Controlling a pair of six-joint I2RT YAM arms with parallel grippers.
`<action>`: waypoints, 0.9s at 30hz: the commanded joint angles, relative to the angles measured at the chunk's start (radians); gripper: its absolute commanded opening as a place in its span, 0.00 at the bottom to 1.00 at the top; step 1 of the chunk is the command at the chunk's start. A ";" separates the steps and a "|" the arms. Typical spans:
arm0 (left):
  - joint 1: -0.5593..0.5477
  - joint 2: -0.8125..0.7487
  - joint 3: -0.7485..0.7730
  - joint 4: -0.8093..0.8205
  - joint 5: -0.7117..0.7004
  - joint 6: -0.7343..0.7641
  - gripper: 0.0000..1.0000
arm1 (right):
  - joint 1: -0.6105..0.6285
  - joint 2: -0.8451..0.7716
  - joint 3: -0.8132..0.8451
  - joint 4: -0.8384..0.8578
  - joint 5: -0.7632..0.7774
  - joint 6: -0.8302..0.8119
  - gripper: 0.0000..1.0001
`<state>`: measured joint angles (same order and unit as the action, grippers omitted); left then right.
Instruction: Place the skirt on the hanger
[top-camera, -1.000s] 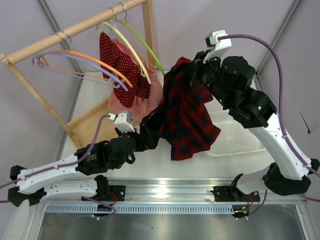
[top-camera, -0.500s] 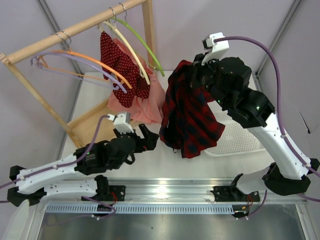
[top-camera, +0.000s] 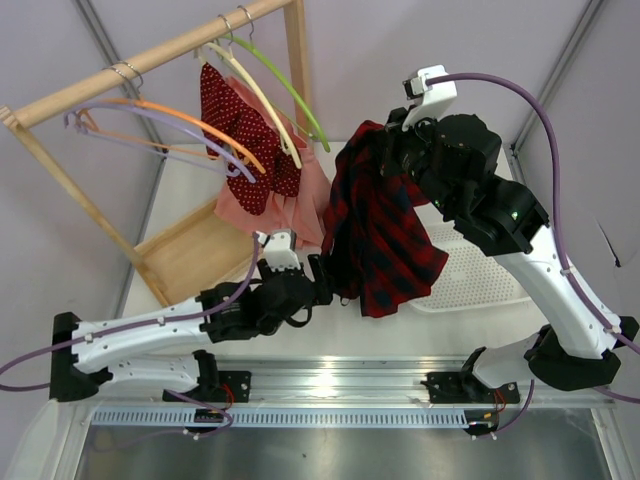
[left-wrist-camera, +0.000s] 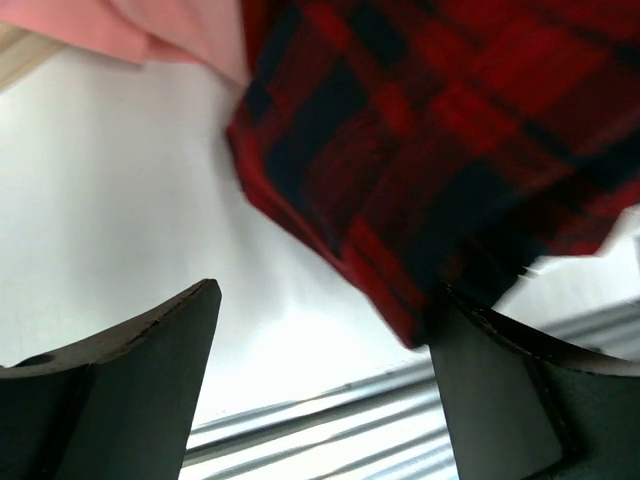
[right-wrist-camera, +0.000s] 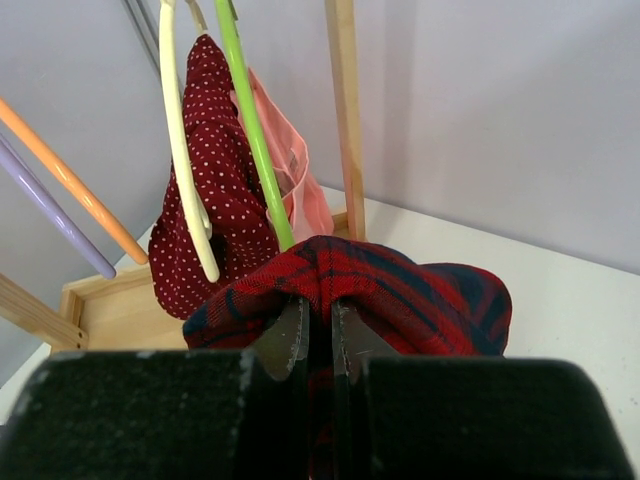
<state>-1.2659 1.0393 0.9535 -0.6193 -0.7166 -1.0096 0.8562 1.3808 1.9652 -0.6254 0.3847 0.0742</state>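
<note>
Left end effector (top-camera: 325, 282) had slid in under the skirt (top-camera: 380, 240), fingers spread, the lower hem just by one finger and not pinched. Right end effector (right-wrist-camera: 320, 318) pinched a bunched top fold, holding the skirt limp above the surface at 1 o'clock. Cloth looked soft and light, probably best gripped at the hem edge.
</note>
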 joint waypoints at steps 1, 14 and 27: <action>0.032 0.027 -0.031 -0.018 -0.074 -0.066 0.85 | 0.006 -0.034 0.034 0.081 -0.006 -0.004 0.00; 0.301 -0.097 0.051 0.020 0.109 0.230 0.00 | 0.006 -0.156 -0.230 0.089 -0.056 0.117 0.00; 0.444 -0.105 0.432 -0.494 0.526 0.474 0.00 | 0.010 -0.339 -0.485 0.052 -0.155 0.249 0.00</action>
<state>-0.8318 0.8547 1.4380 -0.9768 -0.3958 -0.5873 0.8616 1.1152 1.5291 -0.6006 0.2222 0.2592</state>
